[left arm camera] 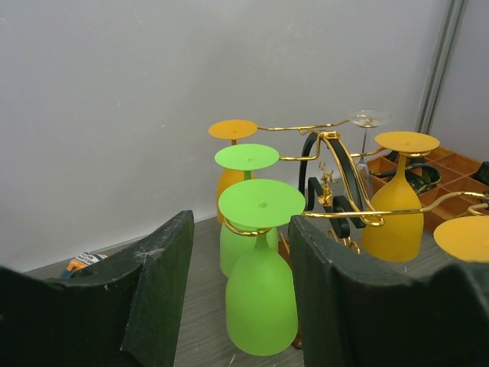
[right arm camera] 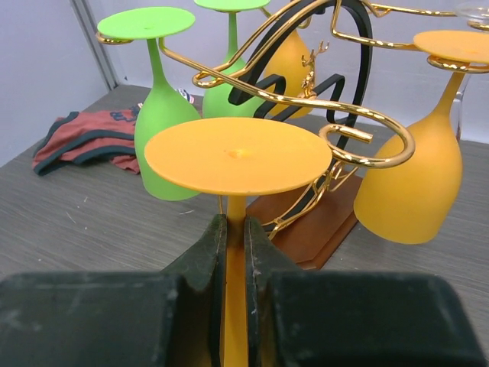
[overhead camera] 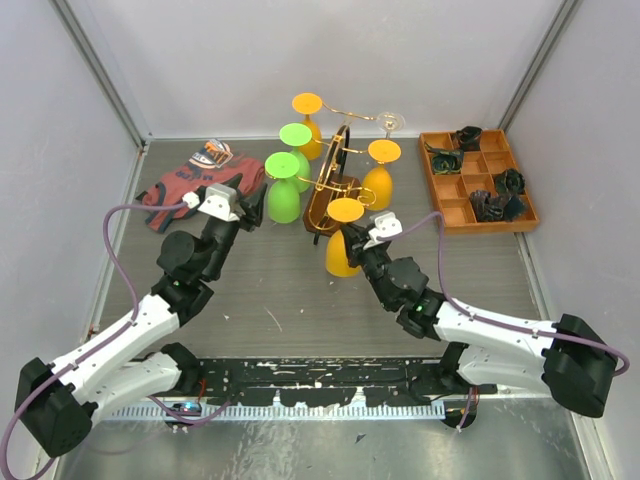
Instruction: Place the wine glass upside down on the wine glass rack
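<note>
My right gripper (right arm camera: 235, 233) is shut on the stem of an orange wine glass (right arm camera: 238, 155), which is upside down with its round foot on top. The foot sits just left of a curled gold arm of the wine glass rack (right arm camera: 368, 145), close to it and about level with it. From above, the held wine glass (overhead camera: 343, 252) is at the near end of the rack (overhead camera: 335, 180), with the right gripper (overhead camera: 366, 240) beside it. My left gripper (left arm camera: 241, 252) stands open, empty, facing a green glass (left arm camera: 260, 298) that hangs upside down on the rack (left arm camera: 340, 176).
Other glasses hang upside down on the rack: a second green one (overhead camera: 297, 150), orange ones (overhead camera: 378, 180), and a clear one (overhead camera: 392, 122). A brown compartment tray (overhead camera: 436, 172) with dark objects lies at the right. A red cloth (overhead camera: 195, 185) lies at the left. Walls enclose the table.
</note>
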### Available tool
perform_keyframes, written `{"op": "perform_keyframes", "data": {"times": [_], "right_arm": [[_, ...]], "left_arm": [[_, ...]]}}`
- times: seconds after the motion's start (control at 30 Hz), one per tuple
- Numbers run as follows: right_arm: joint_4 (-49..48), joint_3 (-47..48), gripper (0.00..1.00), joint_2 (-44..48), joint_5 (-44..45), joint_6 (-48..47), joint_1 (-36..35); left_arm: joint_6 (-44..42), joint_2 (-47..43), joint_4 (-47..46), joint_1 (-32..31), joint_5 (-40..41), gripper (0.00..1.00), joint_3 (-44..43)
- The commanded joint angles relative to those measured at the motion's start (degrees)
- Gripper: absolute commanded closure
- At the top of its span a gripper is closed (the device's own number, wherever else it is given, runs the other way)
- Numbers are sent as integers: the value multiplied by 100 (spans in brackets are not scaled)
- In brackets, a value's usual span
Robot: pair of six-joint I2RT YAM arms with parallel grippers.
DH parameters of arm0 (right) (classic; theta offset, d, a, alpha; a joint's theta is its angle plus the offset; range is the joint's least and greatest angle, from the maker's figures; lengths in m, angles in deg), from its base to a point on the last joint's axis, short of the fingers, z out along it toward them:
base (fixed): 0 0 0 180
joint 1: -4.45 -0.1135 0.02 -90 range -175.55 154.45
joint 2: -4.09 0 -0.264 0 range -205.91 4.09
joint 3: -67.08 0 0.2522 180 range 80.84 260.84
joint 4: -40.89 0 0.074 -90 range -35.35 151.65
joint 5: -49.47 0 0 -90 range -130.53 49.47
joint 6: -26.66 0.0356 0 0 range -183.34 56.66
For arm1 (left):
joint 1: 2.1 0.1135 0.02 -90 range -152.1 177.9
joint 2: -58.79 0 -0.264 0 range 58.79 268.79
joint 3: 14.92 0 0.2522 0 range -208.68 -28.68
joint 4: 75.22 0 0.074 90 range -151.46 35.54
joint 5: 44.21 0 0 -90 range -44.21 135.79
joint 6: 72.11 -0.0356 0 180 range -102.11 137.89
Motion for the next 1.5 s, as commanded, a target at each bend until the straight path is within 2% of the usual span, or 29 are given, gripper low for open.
{"op": "perform_keyframes", "data": {"times": [0.0,0.43,1.0,1.3,1.47], "right_arm": [[-521,369,99,-4,-71,-58,123],[-716,273,99,20,-279,89,553],[-987,547,99,-705,-148,214,1039],[-748,193,99,-81,177,190,1175],[-314,-45,99,562,-66,98,1171]], "left_arm": [[-84,19,-271,30,-4,41,28],[-76,94,-346,66,-23,41,53],[-85,170,-436,159,-40,41,120],[-46,222,-504,183,-66,41,142],[48,225,-527,180,-83,41,142]]}}
